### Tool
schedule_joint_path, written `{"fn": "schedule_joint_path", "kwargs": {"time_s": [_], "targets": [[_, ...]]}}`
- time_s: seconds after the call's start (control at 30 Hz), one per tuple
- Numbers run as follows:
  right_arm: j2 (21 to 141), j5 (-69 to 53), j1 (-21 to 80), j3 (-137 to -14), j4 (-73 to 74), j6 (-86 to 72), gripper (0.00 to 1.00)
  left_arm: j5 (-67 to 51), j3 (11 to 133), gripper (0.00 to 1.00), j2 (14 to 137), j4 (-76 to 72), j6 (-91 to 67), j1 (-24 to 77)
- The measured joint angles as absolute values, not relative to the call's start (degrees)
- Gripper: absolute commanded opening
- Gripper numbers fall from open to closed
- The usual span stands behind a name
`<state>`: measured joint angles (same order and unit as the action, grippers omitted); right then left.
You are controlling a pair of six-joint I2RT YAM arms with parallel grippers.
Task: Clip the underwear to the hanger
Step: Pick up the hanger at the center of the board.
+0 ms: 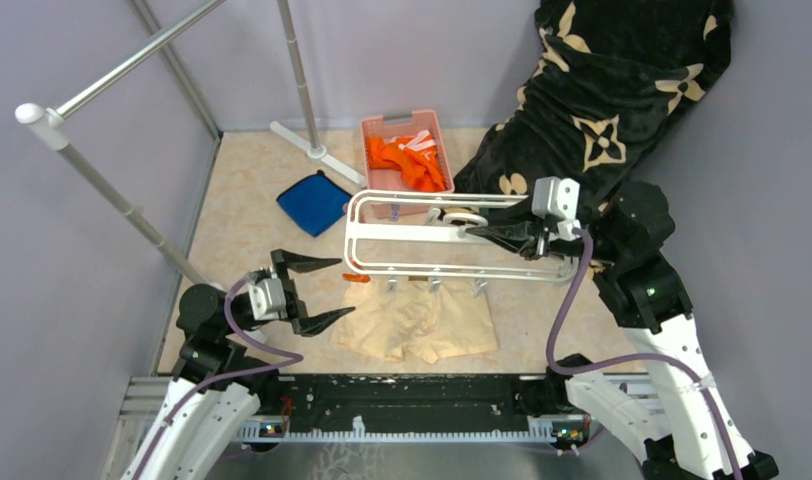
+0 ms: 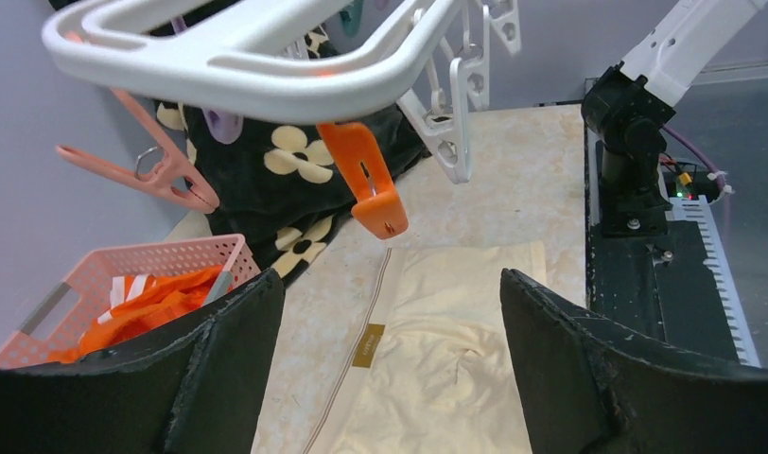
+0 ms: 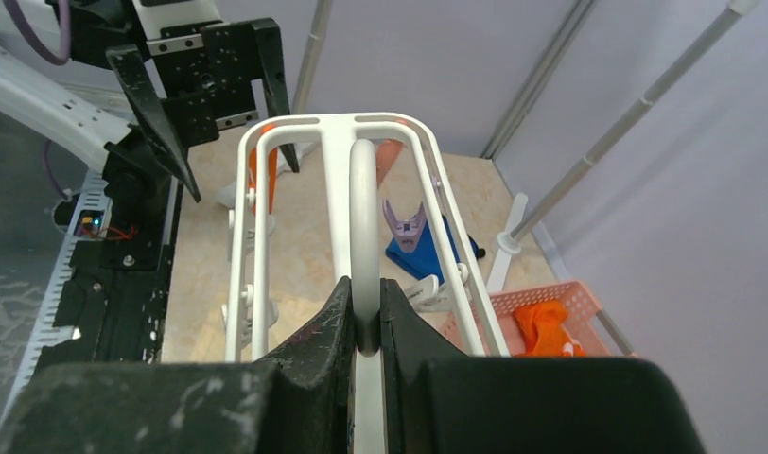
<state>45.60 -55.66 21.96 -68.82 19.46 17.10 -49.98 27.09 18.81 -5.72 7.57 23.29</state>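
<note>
The pale peach underwear lies flat on the floor near the arms' bases, its waistband with a small brown label toward the hanger. The white hanger hovers level above it, held by its hook in my shut right gripper. White clips and an orange clip dangle from the frame. My left gripper stands open just left of the underwear and under the hanger's left end. In the left wrist view the underwear lies between the two black fingers, with nothing held.
A pink basket of orange clothes sits at the back, a blue folded cloth to its left. A black flowered blanket fills the back right. A grey rack pole and its upright stand at the left.
</note>
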Motion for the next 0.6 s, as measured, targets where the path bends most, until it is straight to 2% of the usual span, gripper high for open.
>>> {"fn": "schedule_joint_path", "kwargs": {"time_s": [0.27,0.6], "targets": [[45.82,-60.82,21.96,-71.35,19.9,17.39,0.0,-51.11,27.46,0.83,18.79,-5.06,6.66,23.29],[46.3,-64.86,21.96,-72.12,20.23,17.34,0.0,-60.84,29.65,0.76,22.44,-10.98,1.08,23.31]]}}
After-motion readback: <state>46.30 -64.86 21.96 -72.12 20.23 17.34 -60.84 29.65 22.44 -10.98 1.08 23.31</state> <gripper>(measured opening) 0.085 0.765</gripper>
